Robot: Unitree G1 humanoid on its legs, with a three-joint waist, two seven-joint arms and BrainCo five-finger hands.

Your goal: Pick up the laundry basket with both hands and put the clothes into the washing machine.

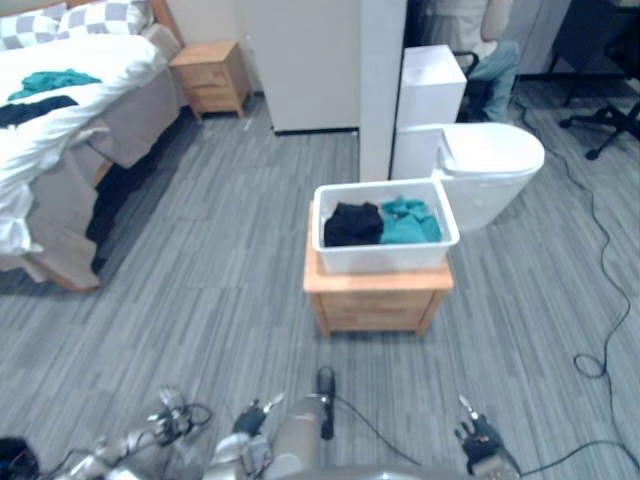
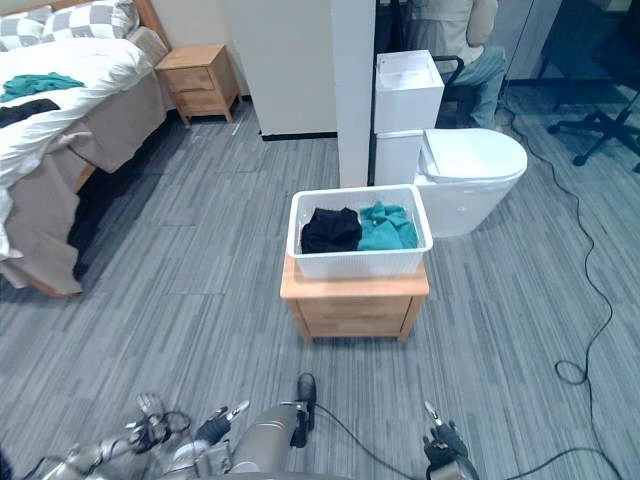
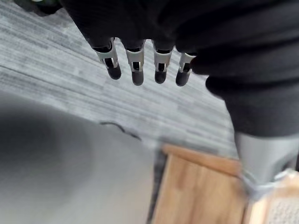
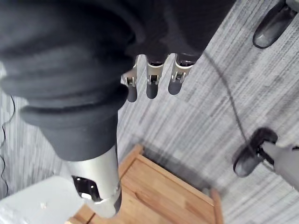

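Left hand (image 3: 137,63), right hand (image 1: 482,438): near, fingers (image 4: 152,78) straight, empty; laundry basket (image 1: 385,257) of clothes (image 1: 406,222) beyond, raised on bench (image 1: 375,302), presumably for two-handed lifting.

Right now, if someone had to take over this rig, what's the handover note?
Left hand: open, empty, held low, well short of the basket.
Right hand: open, empty, also low and short of it.
Laundry basket: on the wooden stand, holding black clothes and teal clothes.
White toilet: behind the basket, to its right; the lid looks shut.
Done: nothing yet.
Left: close in, grip the basket with both hands, lift it.
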